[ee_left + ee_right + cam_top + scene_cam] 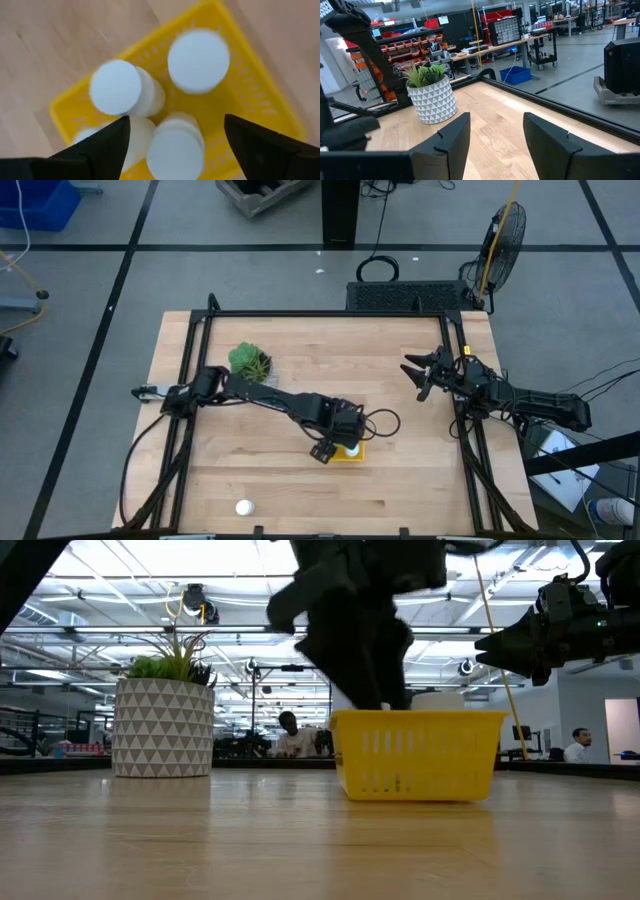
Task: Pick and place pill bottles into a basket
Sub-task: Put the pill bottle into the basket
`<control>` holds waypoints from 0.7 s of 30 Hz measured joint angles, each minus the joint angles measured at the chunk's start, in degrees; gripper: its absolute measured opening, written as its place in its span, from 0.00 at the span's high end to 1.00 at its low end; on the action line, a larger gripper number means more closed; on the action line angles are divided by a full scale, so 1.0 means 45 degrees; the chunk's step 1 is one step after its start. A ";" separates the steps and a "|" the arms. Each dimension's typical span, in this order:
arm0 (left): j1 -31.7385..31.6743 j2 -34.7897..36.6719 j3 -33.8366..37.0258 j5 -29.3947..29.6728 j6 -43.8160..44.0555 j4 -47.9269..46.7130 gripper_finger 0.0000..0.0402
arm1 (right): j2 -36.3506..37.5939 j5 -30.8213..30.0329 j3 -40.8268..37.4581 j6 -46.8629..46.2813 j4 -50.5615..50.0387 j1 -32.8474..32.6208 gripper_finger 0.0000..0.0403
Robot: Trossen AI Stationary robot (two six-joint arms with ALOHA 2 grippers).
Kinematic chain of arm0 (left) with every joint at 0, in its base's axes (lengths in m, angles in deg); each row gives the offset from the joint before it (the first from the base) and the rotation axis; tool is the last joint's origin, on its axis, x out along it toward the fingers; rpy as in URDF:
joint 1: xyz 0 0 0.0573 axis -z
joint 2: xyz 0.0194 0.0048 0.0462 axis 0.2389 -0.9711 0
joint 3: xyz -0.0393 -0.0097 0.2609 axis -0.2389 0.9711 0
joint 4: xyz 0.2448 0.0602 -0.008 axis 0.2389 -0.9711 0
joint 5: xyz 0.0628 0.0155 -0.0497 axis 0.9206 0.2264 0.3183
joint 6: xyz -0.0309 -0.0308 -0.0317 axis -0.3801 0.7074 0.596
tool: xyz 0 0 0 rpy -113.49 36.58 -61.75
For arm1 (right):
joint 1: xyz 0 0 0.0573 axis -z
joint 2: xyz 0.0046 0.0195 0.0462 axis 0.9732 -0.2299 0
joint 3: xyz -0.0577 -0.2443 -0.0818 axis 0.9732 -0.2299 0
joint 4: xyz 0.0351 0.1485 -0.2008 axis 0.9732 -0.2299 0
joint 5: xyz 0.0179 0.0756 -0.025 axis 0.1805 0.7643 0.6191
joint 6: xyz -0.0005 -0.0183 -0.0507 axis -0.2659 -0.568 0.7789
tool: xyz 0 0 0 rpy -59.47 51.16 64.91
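Note:
The yellow basket (356, 455) stands on the table near its middle, toward the near edge; it also shows in the low view (415, 755). Several white pill bottles stand or lean inside it, among them one (198, 60), another (116, 89) and a third (175, 147). One more bottle (243, 507) stands alone on the table near the near edge, to the left. My left gripper (337, 446) hangs open just above the basket, its fingers (107, 145) on either side of the third bottle without touching it. My right gripper (420, 375) is open and empty, raised at the table's right.
A green plant in a white patterned pot (250, 363) stands at the far left of the table, beside my left arm; it also shows in the low view (163, 720). A black frame (330, 313) runs along the table's edges. People sit in the room beyond the table.

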 joint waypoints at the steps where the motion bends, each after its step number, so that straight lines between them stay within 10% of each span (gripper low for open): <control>1: 0.0021 0.0000 -0.0181 0.0000 0.0010 -0.0070 0.19 | -0.0002 0.0000 0.0002 0.0004 -0.0003 0.0000 0.56; 21: -0.0028 0.2367 -0.1063 -0.0383 0.3611 -0.5047 0.31 | -0.0078 0.0005 0.0002 0.0000 0.0010 -0.0010 0.56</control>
